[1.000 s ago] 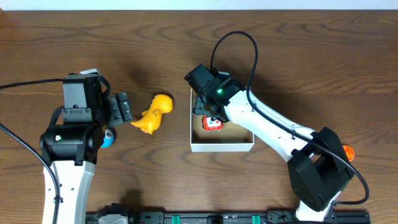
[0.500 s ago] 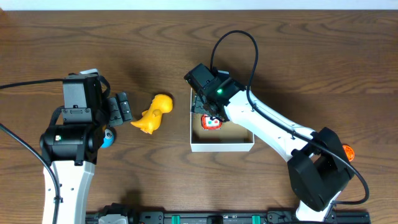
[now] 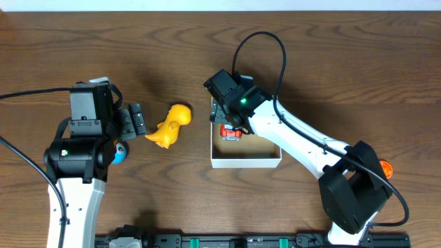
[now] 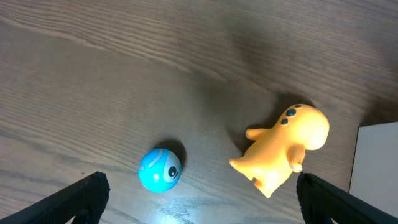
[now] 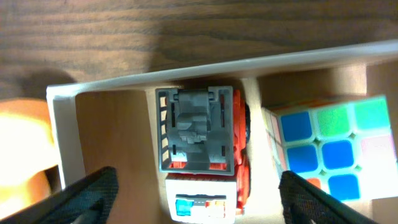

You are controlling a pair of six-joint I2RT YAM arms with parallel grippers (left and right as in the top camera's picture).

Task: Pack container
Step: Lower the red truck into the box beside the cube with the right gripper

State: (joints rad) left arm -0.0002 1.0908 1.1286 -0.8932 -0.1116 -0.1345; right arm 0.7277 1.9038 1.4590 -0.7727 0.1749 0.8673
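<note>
The container (image 3: 245, 163) is a small white-walled box with a tan inside, at the table's middle. A red toy truck (image 3: 229, 132) with a grey bed lies in its far left corner, and in the right wrist view (image 5: 202, 143) it sits beside a colour cube (image 5: 329, 146). My right gripper (image 3: 231, 121) hangs open over the truck, its fingers (image 5: 202, 205) apart on either side and not touching it. My left gripper (image 3: 136, 120) is open and empty. Below it lie a yellow dinosaur toy (image 4: 283, 148) and a blue ball (image 4: 160, 169).
The dinosaur (image 3: 171, 125) lies on the wood just left of the container, the ball (image 3: 120, 153) partly under the left arm. The container's white corner (image 4: 378, 163) shows at the left wrist view's right edge. An orange object (image 3: 386, 167) sits by the right arm's base.
The red truck now shows a little farther toward the box's far left corner, more hidden under the right gripper. The left arm, dinosaur and ball have not moved.
</note>
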